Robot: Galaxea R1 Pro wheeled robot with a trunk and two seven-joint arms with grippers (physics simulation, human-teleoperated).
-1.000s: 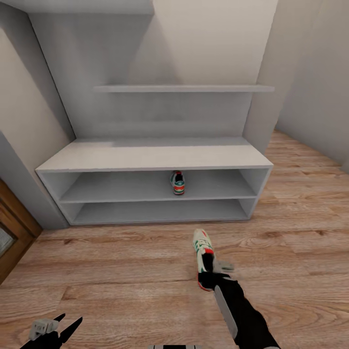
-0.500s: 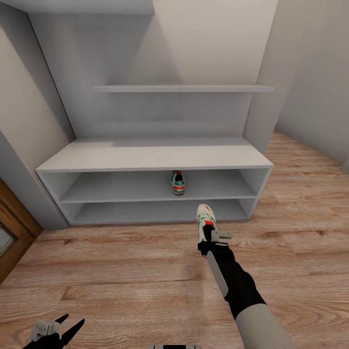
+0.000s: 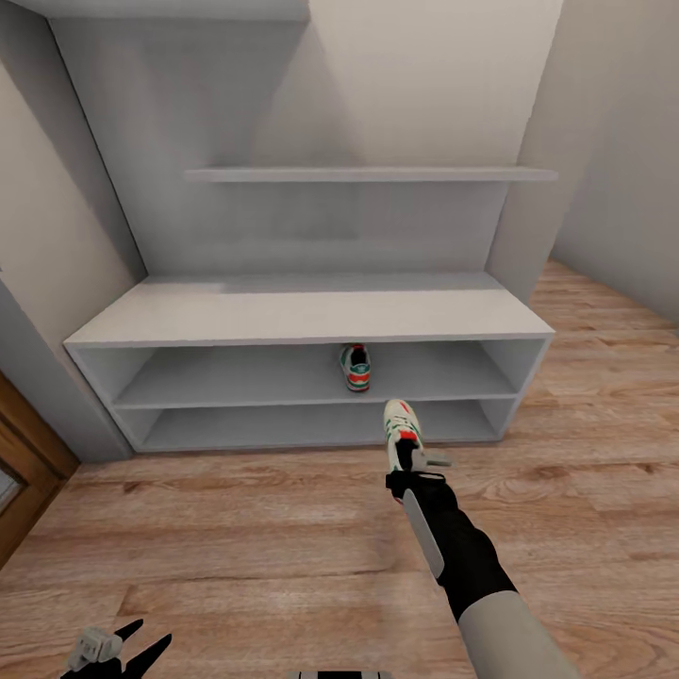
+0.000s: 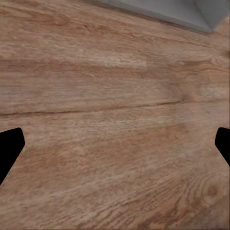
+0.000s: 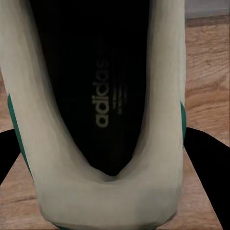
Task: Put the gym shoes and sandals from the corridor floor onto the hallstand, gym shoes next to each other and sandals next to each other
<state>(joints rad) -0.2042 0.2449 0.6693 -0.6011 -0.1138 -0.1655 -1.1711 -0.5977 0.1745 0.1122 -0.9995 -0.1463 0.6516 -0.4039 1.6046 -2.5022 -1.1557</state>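
Note:
One gym shoe (image 3: 356, 368) stands on the middle shelf of the grey hallstand (image 3: 311, 311), heel toward me. My right gripper (image 3: 407, 464) is shut on the heel of the second gym shoe (image 3: 401, 422), held above the wooden corridor floor (image 3: 245, 538) just in front of the hallstand's lower tier. In the right wrist view that shoe's dark inside (image 5: 98, 86) sits between the black fingers (image 5: 208, 167). At the head view's lower left, my left gripper (image 3: 118, 651) hangs open, with bare planks (image 4: 115, 120) between its fingertips. The sandals are out of view.
Two staggered grey wall shelves (image 3: 368, 174) hang above the bench top. A brown door frame (image 3: 24, 471) stands at the left. Walls close in on both sides, and open wood floor runs to the right of the hallstand.
The right arm carried the gym shoe forward from mid-floor to just before the hallstand. The camera then moved a little closer, shifting the whole picture.

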